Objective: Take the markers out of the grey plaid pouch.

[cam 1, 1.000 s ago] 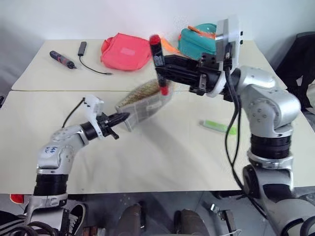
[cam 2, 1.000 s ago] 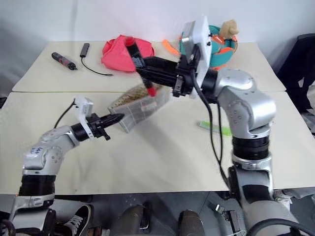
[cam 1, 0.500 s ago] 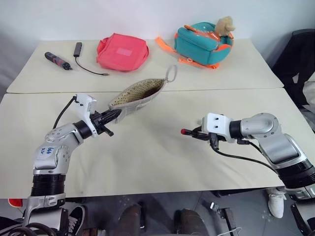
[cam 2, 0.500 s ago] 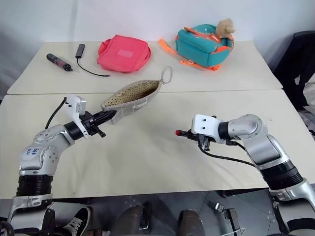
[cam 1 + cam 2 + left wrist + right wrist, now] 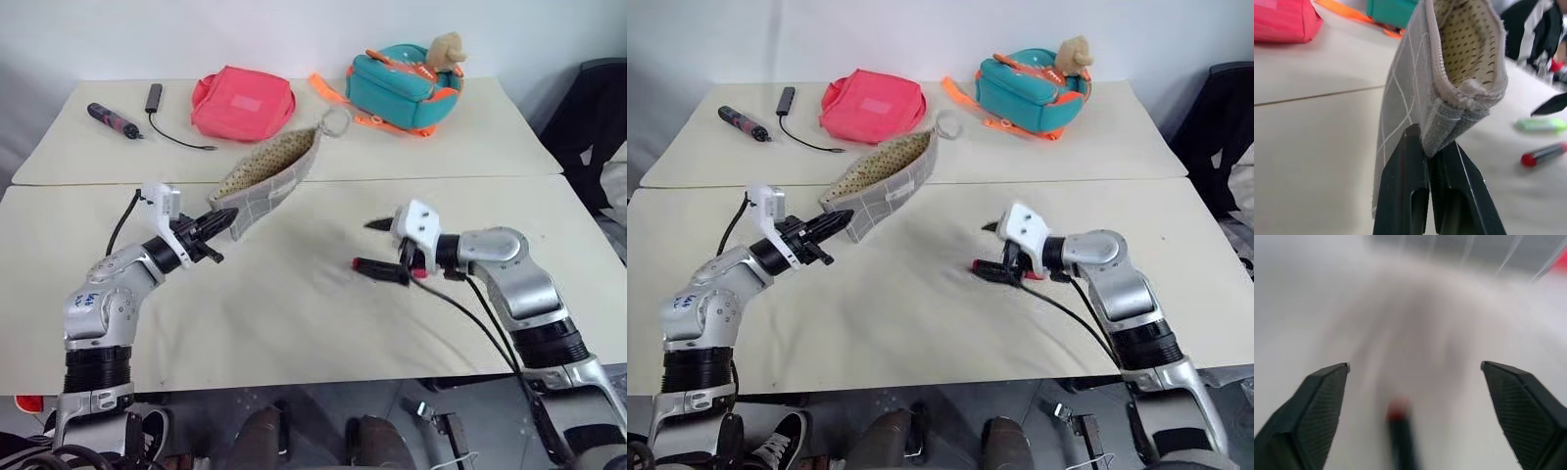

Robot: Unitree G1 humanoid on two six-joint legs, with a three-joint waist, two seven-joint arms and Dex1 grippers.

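Note:
My left gripper (image 5: 223,222) is shut on one end of the grey plaid pouch (image 5: 271,178) and holds it slanted above the table, mouth open and dotted lining (image 5: 1469,41) showing. The pouch's ring pull (image 5: 334,121) sticks up at the far end. My right gripper (image 5: 377,247) stands open to the right of the pouch, low over the table, with nothing between its fingers (image 5: 1315,406). The red marker (image 5: 372,266) lies on the table just under it. In the left wrist view, the light green marker (image 5: 1541,124) lies on the table a little beyond the red one (image 5: 1543,153).
At the back lie a pink pouch (image 5: 245,102), a teal bag (image 5: 404,80) with orange straps and a plush toy, a dark pen-shaped tool (image 5: 114,119) and a black cable with a plug (image 5: 163,98). A seam (image 5: 470,178) runs between the two tables.
My right gripper came down from above the pouch with the red marker, then opened and let it go onto the table. The left gripper has tilted the pouch steeper.

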